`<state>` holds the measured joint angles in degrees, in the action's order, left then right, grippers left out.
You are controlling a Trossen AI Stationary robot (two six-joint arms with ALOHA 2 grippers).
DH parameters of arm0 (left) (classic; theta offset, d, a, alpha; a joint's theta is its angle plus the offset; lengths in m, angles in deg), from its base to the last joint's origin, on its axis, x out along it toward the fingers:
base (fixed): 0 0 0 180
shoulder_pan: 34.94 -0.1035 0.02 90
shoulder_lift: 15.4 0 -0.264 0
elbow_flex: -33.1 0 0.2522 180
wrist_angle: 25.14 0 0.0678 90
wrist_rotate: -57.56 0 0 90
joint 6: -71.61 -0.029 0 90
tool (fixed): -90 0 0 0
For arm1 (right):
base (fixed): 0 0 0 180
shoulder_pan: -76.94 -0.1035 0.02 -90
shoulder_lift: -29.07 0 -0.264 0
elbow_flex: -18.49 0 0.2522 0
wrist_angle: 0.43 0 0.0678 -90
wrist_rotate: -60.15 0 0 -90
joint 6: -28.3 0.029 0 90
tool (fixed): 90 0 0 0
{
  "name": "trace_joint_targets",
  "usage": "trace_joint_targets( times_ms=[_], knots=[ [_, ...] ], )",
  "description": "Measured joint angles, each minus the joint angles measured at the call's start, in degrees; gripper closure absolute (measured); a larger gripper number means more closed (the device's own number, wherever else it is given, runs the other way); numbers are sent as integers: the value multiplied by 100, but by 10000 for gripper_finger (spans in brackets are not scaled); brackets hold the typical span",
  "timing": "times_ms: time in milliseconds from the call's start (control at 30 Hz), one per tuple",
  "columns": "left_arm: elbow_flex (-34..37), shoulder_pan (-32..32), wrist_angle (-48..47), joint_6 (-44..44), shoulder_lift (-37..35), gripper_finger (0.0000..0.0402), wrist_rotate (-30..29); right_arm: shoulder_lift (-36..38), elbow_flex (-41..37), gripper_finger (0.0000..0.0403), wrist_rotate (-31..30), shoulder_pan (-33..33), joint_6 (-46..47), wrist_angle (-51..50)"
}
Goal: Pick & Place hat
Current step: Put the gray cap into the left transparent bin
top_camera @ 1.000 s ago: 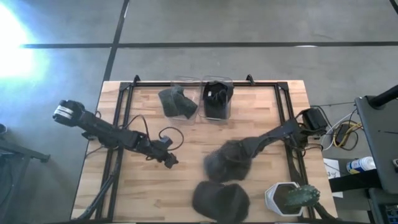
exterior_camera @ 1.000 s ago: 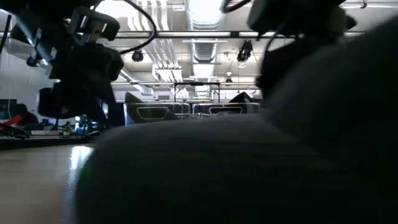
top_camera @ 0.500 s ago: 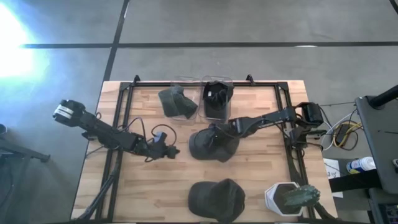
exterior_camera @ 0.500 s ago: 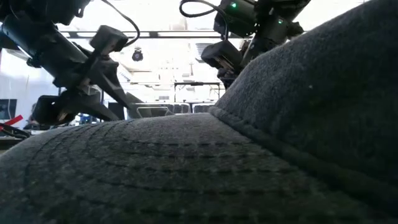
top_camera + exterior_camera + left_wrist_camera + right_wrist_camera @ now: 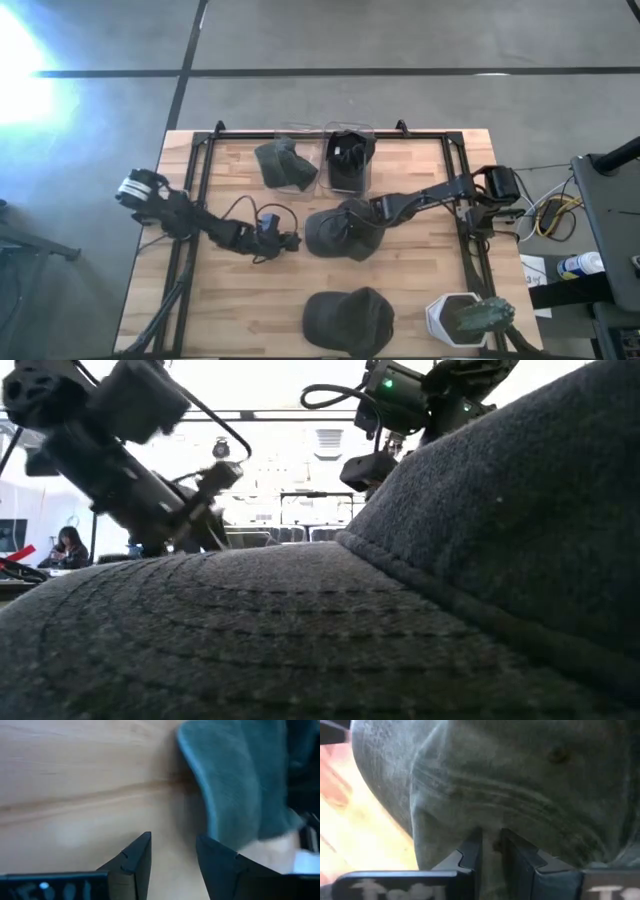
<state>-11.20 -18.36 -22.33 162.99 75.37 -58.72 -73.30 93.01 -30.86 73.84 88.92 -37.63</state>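
A dark grey cap sits at the table's middle, its brim toward the left. My right gripper reaches it from the right and is shut on its crown. My left gripper is open just left of the cap. In the left wrist view its fingers stand over bare wood, with the cap's brim ahead of them and untouched. A second grey cap lies at the near edge and fills the low view. My right gripper pinches a raised fold of the crown cloth between its two fingers, on the cap's right side. The fingers come slanting down from the table's right. The cap seems to rest on the table with its brim end on the wood.
Two clear bins stand at the far edge: one holds a dark cap, and another dark cap sits at the bin beside it. A white pot with a plant stands at the near right corner. A black frame rail runs along the left.
My right gripper carried the cap from the near right of the middle toward the far left and brought it to the table's middle, where it has since stayed. My left gripper moved right toward the cap and now stands close beside its brim.
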Motion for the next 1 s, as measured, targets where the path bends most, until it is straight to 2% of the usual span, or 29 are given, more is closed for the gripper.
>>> trace_joint_targets(
  times_ms=[200,467,733,1000],
  knots=[
    [-189,-175,595,-37,476,254,-41,0,-3,335,152,-3,-151,22],
    [-210,-186,843,-127,391,254,-475,0,-245,335,279,-1,-76,11],
    [-205,-186,856,0,391,254,-431,0,-340,335,282,-1,-62,30],
    [-334,-263,1822,-183,897,254,-283,0,-319,335,297,1,-62,326]
  ],
)
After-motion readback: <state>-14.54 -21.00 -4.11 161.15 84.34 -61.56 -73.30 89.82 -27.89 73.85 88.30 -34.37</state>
